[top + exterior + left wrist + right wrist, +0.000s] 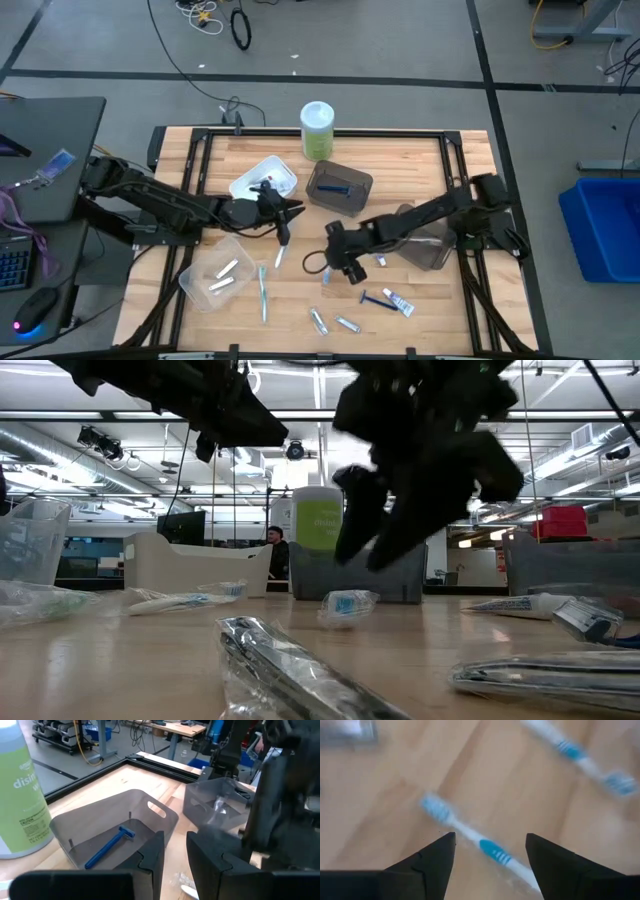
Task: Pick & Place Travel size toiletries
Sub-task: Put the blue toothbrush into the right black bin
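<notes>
A: How many toiletries lay on the wooden table (420, 300)?

B: Loose: three toothbrushes (263, 292), one razor (372, 299), one tube and two wrapped metal items toward six o'clock. One blue razor (107, 848) sat in the grey bin (340, 188).

A: The grippers?

B: Left gripper (283, 221) nearly closed, empty; right gripper (490, 851) spread above a toothbrush (470, 834). Concrete floor (400, 40) around.

A razor (333, 189) lies in the grey bin (340, 187), with the canister (317, 130) just behind it.
</notes>
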Motion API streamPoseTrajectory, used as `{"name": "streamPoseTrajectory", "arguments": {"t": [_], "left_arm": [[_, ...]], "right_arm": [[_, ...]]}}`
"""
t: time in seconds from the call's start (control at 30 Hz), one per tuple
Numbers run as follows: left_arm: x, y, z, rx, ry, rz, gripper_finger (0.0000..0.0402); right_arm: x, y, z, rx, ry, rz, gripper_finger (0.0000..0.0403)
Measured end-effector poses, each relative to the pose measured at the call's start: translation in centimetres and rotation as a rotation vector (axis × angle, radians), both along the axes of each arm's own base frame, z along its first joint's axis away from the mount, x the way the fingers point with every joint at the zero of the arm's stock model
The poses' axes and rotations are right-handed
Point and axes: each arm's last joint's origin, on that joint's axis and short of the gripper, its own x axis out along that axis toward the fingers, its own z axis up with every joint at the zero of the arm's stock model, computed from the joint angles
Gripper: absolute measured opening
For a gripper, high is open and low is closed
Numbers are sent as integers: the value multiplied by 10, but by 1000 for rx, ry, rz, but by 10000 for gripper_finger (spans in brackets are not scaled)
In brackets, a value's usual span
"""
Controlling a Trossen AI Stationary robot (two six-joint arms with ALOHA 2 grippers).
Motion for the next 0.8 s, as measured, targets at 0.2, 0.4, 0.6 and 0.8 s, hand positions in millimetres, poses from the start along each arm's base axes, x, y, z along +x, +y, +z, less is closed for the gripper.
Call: {"name": "streamPoseTrajectory", "arguments": {"t": [0.2, 0.4, 0.6, 0.8], "left_arm": [[0, 1, 0, -1, 0, 1, 88], [-1, 1, -4, 2, 20, -3, 88], [-2, 1, -6, 3, 40, -2, 88], [-2, 1, -6, 3, 40, -2, 88]], "right_arm": [[15, -3, -33, -86, 102, 109, 275], [19, -11, -42, -39, 139, 113, 260], [20, -19, -43, 79, 166, 60, 163], [20, -20, -43, 67, 166, -18, 68]]}}
